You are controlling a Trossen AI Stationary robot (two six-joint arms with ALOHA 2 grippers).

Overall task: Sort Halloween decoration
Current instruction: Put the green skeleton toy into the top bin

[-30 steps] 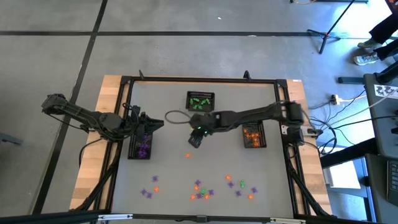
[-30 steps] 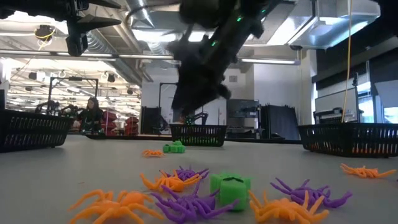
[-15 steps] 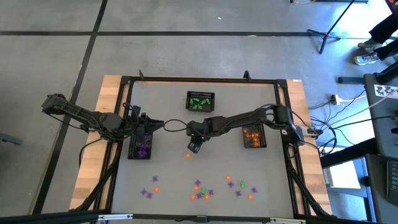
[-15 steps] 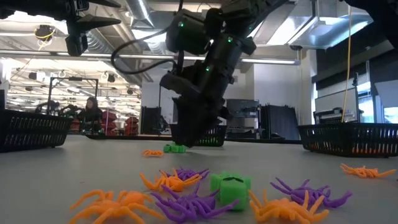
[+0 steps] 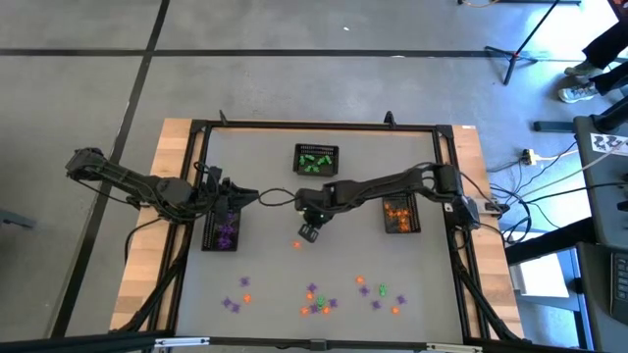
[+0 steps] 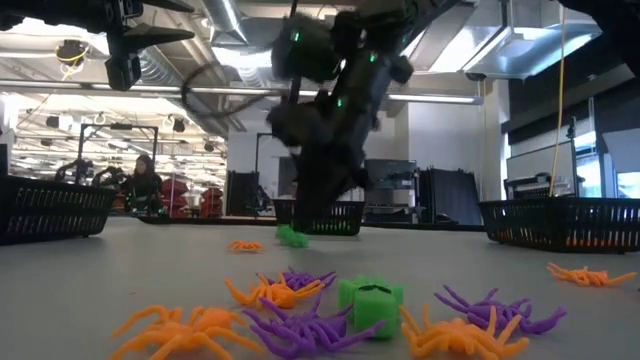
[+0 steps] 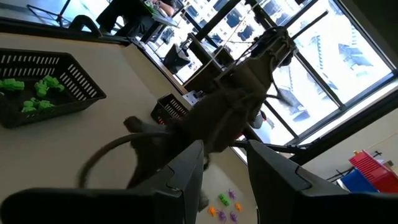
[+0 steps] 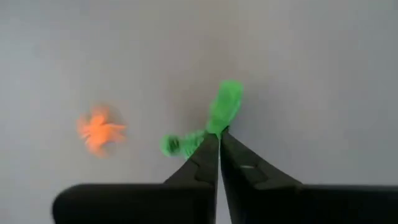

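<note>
Mid-pick on a green trinket (image 8: pixel 219 118) at the bench (image 5: pixel 265 265) centre. Right claw (image 8: pixel 218 138) down over it, fingers pressed together at the tips with the green piece pinched at their ends, an orange spider (image 8: pixel 98 130) lying just beside. Hold looks thin, so next: lift gently, check the piece comes along, carry to the basket of green pieces (image 5: pixel 316 160) at the far edge. Left claw (image 5: pixel 238 198) parked over the basket of purple pieces (image 5: pixel 225 230), partly open, nothing in it. More spiders and trinkets (image 5: pixel 316 297) scattered along the near edge, unsorted.

Matt grey table (image 5: pixel 265 265) — black mesh baskets (image 5: pixel 316 160).
</note>
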